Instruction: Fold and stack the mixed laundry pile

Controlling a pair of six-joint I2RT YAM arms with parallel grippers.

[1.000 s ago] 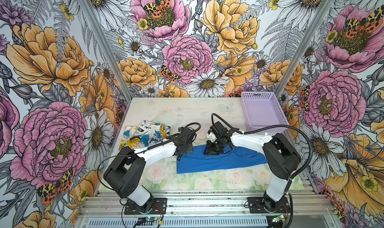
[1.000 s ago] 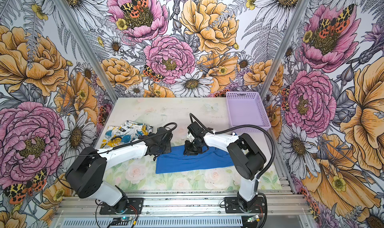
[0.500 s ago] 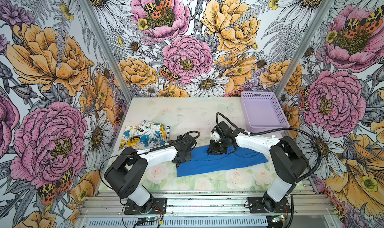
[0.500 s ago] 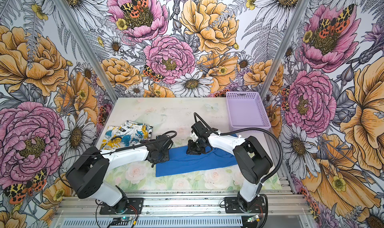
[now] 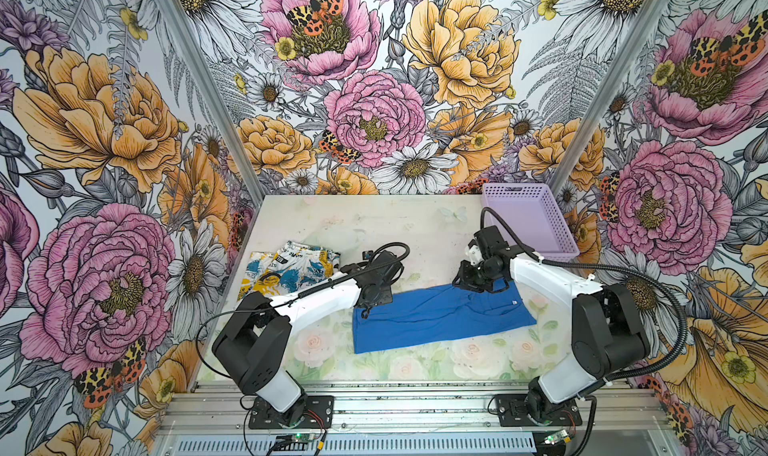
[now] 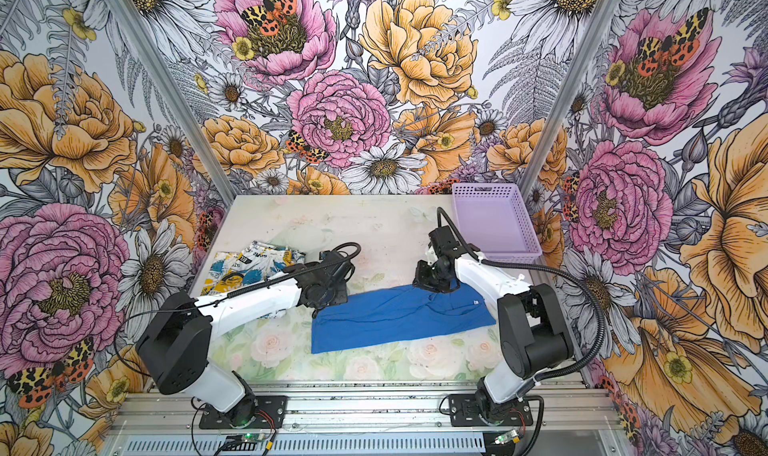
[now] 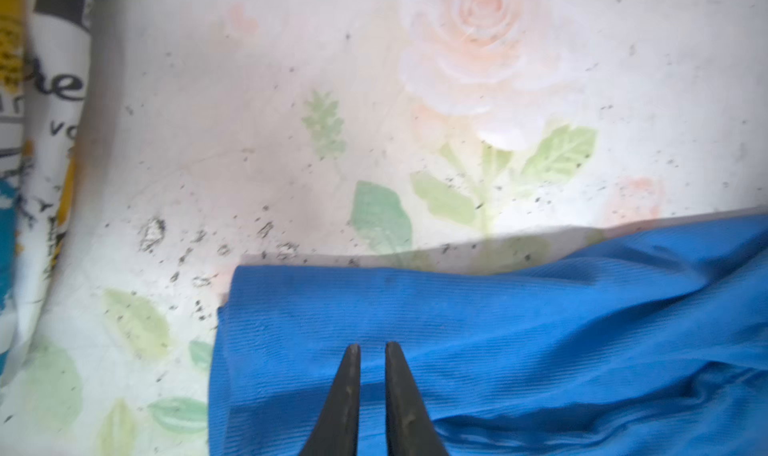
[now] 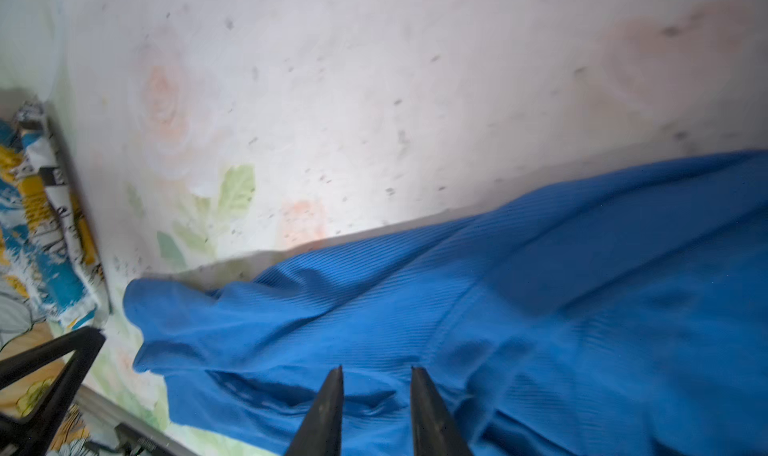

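Bold flowered wall panels enclose a pale rose-printed tabletop [image 5: 374, 225], where the arms have drawn apart over the last second. The right end effector had been near the middle of the far edge of the plain royal blue T-shirt [image 5: 436, 316]. The left end effector [image 7: 372, 346] has stayed at the shirt's far left corner, and the right end effector [image 8: 377, 368] has eased back toward the far right part. The left fingertips are barely parted, a thin slit with no cloth seen pinched between them. The right ones stand a little wider, also over blue cloth without gripping it. This suggests a lengthwise fold has just been laid down and released, with the cross folds and the stacking yet to come. The shirt lies near the front middle of the tabletop as a long flat band, slightly slanted and lightly creased toward its right end. The white newspaper-print garment with yellow and blue splashes [image 5: 286, 267] sits folded at the left, unmoved and apart from the shirt. The lavender perforated plastic basket [image 5: 548, 255] stands at the far right.
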